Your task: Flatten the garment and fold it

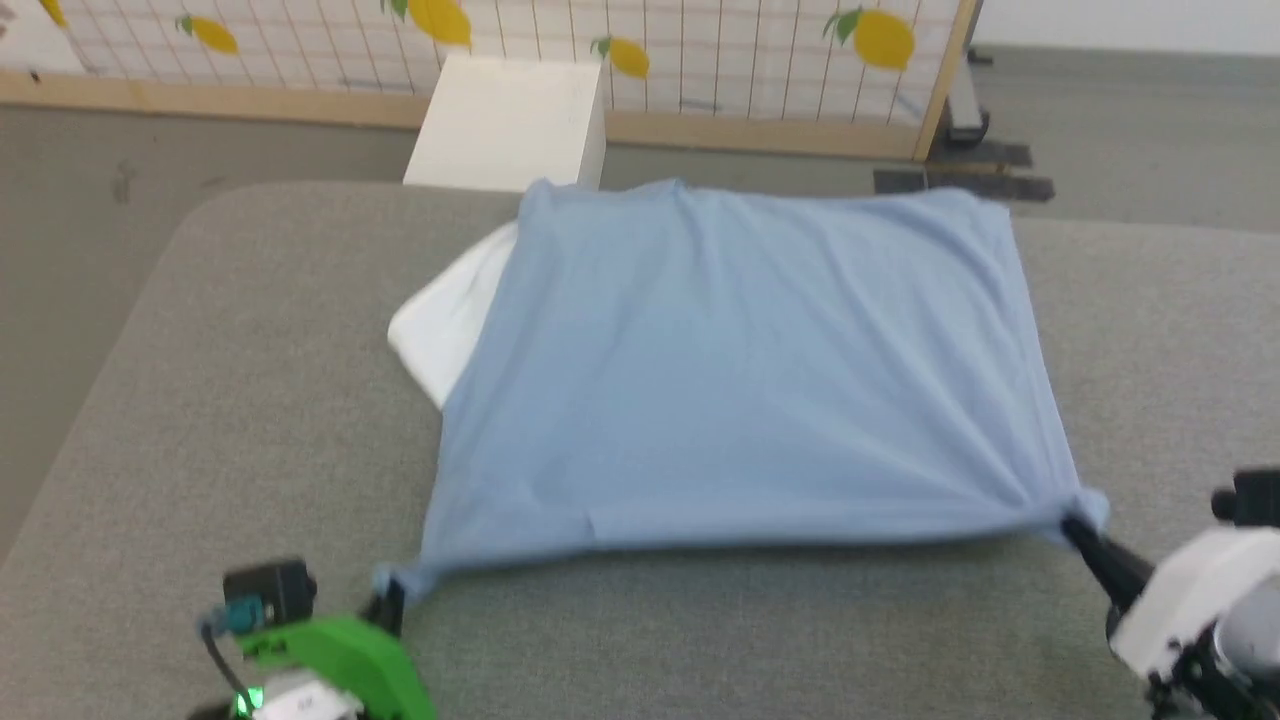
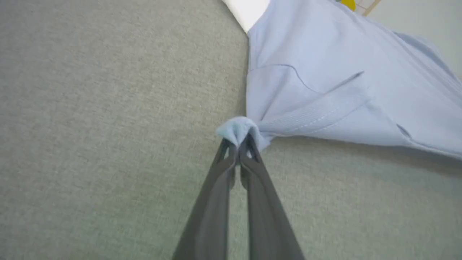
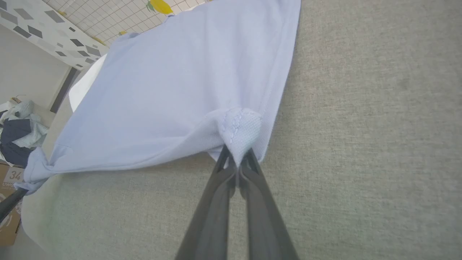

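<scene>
The garment point(image 1: 740, 370) is a large light-blue knit top spread over the grey table point(image 1: 230, 400), with a white part point(image 1: 450, 315) poking out at its left side. My left gripper point(image 1: 385, 595) is shut on the garment's near left corner point(image 2: 236, 131). My right gripper point(image 1: 1075, 530) is shut on the near right corner point(image 3: 240, 131). The near hem between the two corners is stretched taut and lifted slightly off the table. In the right wrist view the left gripper's dark finger point(image 3: 11, 204) shows at the garment's other corner.
A white box point(image 1: 510, 120) stands behind the table's far edge, before a wood-framed screen with a lemon pattern point(image 1: 640, 50). A pile of clothes point(image 3: 18, 130) and a cardboard box point(image 3: 11, 202) lie beyond the table in the right wrist view.
</scene>
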